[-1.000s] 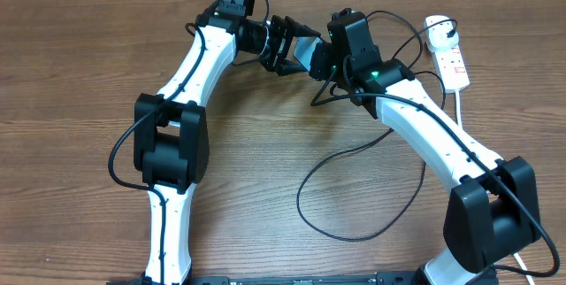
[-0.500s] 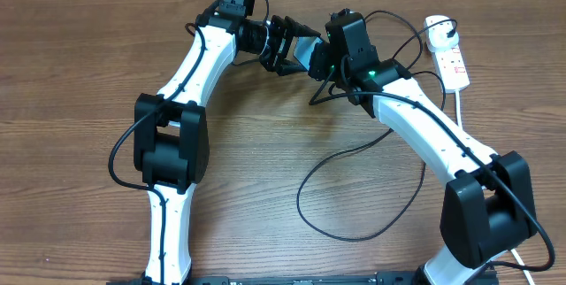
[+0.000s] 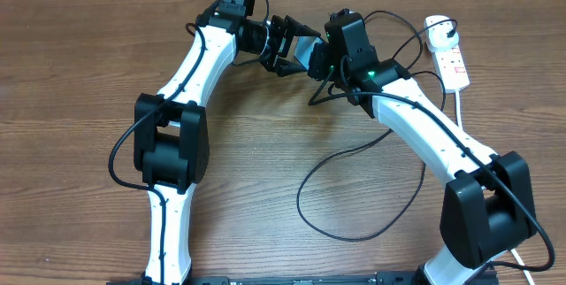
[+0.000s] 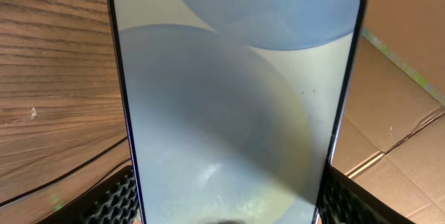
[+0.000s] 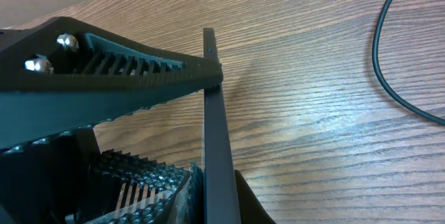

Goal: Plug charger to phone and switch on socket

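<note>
The phone (image 4: 233, 106) is held up off the table, its pale blue-grey screen filling the left wrist view. My left gripper (image 4: 229, 213) is opening around the phone across its width, one ribbed finger (image 4: 111, 196) at each long edge. In the right wrist view the phone (image 5: 215, 133) shows edge-on as a thin dark slab, and my right gripper (image 5: 219, 186) is shut on it. Overhead, both grippers (image 3: 296, 48) (image 3: 324, 60) meet at the phone (image 3: 307, 52). The black charger cable (image 3: 354, 232) loops over the table. The white socket (image 3: 453, 62) lies at the far right.
The socket's thick white lead (image 3: 460, 108) runs down beside the right arm. Part of the black cable (image 5: 389, 64) lies on the wood right of the phone. Cardboard (image 4: 403, 133) stands behind the phone in the left wrist view.
The right gripper has closed a little further on the phone's edge, and the right arm has shifted slightly left. The left arm and phone have stayed put.
</note>
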Tool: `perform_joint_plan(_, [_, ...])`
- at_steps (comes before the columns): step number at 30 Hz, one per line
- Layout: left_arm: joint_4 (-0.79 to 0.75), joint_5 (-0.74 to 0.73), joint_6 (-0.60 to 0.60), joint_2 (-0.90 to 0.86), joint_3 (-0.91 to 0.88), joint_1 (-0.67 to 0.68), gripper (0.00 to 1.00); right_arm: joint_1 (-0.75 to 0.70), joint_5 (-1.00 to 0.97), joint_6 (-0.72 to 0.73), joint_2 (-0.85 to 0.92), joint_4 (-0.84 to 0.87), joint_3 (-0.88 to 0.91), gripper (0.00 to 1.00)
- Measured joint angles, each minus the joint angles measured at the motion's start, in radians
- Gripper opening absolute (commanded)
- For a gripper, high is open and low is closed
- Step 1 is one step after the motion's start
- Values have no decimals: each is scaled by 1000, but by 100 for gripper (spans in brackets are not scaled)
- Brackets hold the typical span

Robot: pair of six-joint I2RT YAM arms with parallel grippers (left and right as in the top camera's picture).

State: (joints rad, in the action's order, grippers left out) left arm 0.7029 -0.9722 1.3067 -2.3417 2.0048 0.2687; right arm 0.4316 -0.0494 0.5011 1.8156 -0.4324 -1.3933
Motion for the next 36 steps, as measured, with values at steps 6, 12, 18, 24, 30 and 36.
perform_joint_plan(6, [0, -2, 0, 0, 0, 0, 80, 1, 1, 0, 0, -1, 0, 9])
perform_joint_plan(12, [-1, -8, -4, 0, 2, 0, 92, 1, -6, 0, 6, -9, 0, 5])
perform_joint_plan(18, [-1, 5, -7, 0, 3, 0, 100, 1, -7, 0, 10, -9, 0, 4])
perform_joint_plan(24, [-1, 39, -32, 0, 3, 0, 100, 1, -7, 0, 10, -9, 0, 4])
perform_joint_plan(30, [-94, 56, -135, 0, 3, -12, 100, -3, -7, 0, 10, -9, 0, 4])
perform_joint_plan(36, [-196, -15, -276, 0, 8, -66, 100, -46, -4, 12, 5, -15, 0, 4])
